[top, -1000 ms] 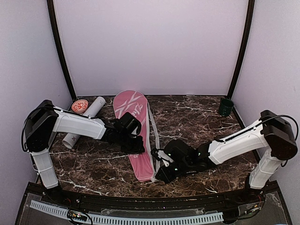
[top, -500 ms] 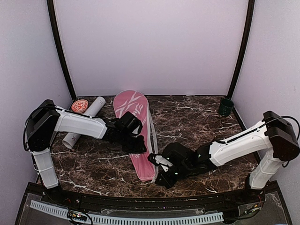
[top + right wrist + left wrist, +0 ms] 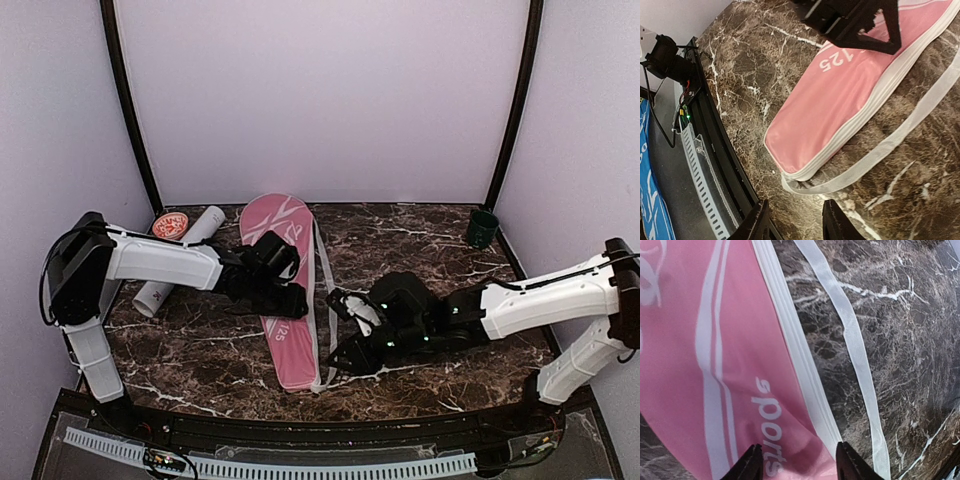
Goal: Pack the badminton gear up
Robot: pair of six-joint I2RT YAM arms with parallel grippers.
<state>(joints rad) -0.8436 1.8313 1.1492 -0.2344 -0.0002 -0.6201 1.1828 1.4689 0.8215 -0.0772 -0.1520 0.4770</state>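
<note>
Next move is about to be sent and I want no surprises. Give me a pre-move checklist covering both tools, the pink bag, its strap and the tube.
1. Right tool open and empty: ok.
2. Left tool positioned over the pink bag, jaws apart: ok.
3. White strap lying on the table, not between the right tool's fingers: ok.
4. Rackets and shuttlecocks inside the bag: cannot tell, none in view.
5. White tube packed: not ok, it lies on the table beside the bag.
</note>
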